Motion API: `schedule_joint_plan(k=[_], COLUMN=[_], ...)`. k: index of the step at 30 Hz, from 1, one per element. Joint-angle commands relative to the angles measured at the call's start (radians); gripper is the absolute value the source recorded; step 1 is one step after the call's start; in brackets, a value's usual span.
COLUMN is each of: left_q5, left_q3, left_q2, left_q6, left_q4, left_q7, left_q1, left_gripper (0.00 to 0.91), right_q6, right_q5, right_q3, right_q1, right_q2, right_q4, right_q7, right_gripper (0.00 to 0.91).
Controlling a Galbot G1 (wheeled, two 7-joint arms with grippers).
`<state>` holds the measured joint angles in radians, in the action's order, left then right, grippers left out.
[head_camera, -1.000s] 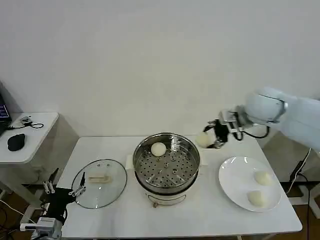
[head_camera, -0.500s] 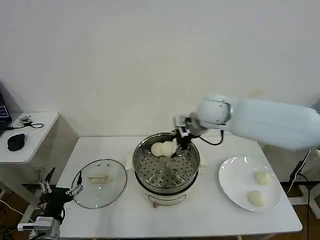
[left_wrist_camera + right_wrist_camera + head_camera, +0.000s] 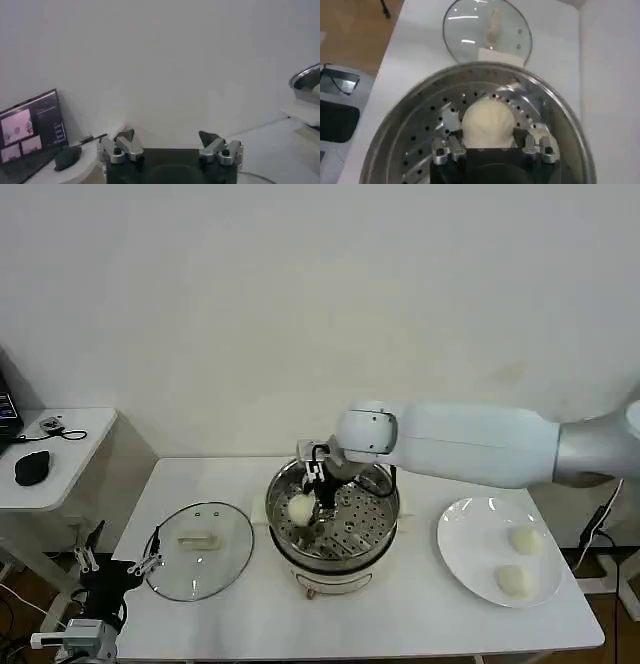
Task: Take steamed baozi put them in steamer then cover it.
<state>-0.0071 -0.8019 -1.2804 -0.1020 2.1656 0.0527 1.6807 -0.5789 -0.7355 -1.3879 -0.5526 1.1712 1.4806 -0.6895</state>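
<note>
The steamer (image 3: 345,534) stands mid-table, a steel basket on a cream base. My right gripper (image 3: 312,494) reaches down into its left half, shut on a steamed baozi (image 3: 299,508). In the right wrist view the two fingers (image 3: 520,137) press both sides of that baozi (image 3: 487,120) just over the perforated floor (image 3: 427,130). A second pale bun peeks out beside the gripper (image 3: 538,132). Two more baozi (image 3: 524,539) (image 3: 512,581) lie on the white plate (image 3: 465,544). The glass cover (image 3: 198,536) rests flat on the table to the left. My left gripper (image 3: 117,562) hangs open above the table's left corner.
A low side table (image 3: 70,449) at the far left carries a mouse (image 3: 32,467) and a laptop screen (image 3: 32,125). The white wall runs close behind the table. Bare tabletop shows in front of the steamer and between it and the plate.
My right arm swung left from beside the steamer's right rim, carrying the baozi over the basket and down into its left side. The left gripper shifted slightly sideways.
</note>
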Motion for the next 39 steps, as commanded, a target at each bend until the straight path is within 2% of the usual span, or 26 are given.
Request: schedule_joint_plan(k=[1, 11, 12, 24, 29, 32, 33, 34, 38, 39], left_q5=[-0.002, -0.002, -0.001, 0.003, 0.005, 0.001, 0.001, 0.001, 0.001, 0.001], left_q3=[-0.005, -0.003, -0.002, 0.014, 0.025, 0.028, 0.029, 0.032, 0.048, 0.052], left_q2=[0.001, -0.001, -0.001, -0.005, -0.002, 0.003, 0.004, 0.007, 0.018, 0.02], left_q6=[0.001, 0.004, 0.005, 0.004, 0.001, -0.001, -0.002, -0.002, -0.002, -0.002], left_q4=[0.0, -0.006, -0.007, 0.002, 0.011, 0.012, 0.01, 0.008, -0.001, -0.003], left_q7=[0.0, 0.001, 0.001, 0.002, 0.001, 0.0, 0.0, 0.0, -0.001, 0.0], left_q1=[0.0, -0.002, -0.002, -0.002, -0.004, -0.008, -0.009, -0.011, -0.015, -0.017], left_gripper=[0.907, 0.907, 0.907, 0.907, 0.907, 0.907, 0.907, 0.907, 0.907, 0.907], right_q6=[-0.015, -0.015, -0.015, 0.0, 0.026, 0.07, 0.076, 0.102, 0.161, 0.167], right_q5=[-0.004, 0.014, 0.016, 0.023, 0.054, 0.123, 0.128, 0.196, 0.282, 0.289], right_q3=[0.003, 0.004, 0.005, -0.007, -0.007, -0.038, -0.043, -0.058, -0.056, -0.053], right_q1=[0.037, 0.048, 0.045, -0.055, -0.112, -0.196, -0.2, -0.228, -0.251, -0.251], right_q2=[0.065, 0.074, 0.073, -0.011, -0.1, -0.233, -0.248, -0.303, -0.478, -0.495], right_q4=[-0.047, -0.065, -0.065, 0.012, 0.077, 0.153, 0.156, 0.186, 0.226, 0.229], right_q7=[0.007, 0.007, 0.007, -0.025, -0.051, -0.122, -0.127, -0.162, -0.204, -0.209], right_gripper=[0.695, 0.705, 0.907, 0.907, 0.907, 0.907, 0.907, 0.907, 0.907, 0.907])
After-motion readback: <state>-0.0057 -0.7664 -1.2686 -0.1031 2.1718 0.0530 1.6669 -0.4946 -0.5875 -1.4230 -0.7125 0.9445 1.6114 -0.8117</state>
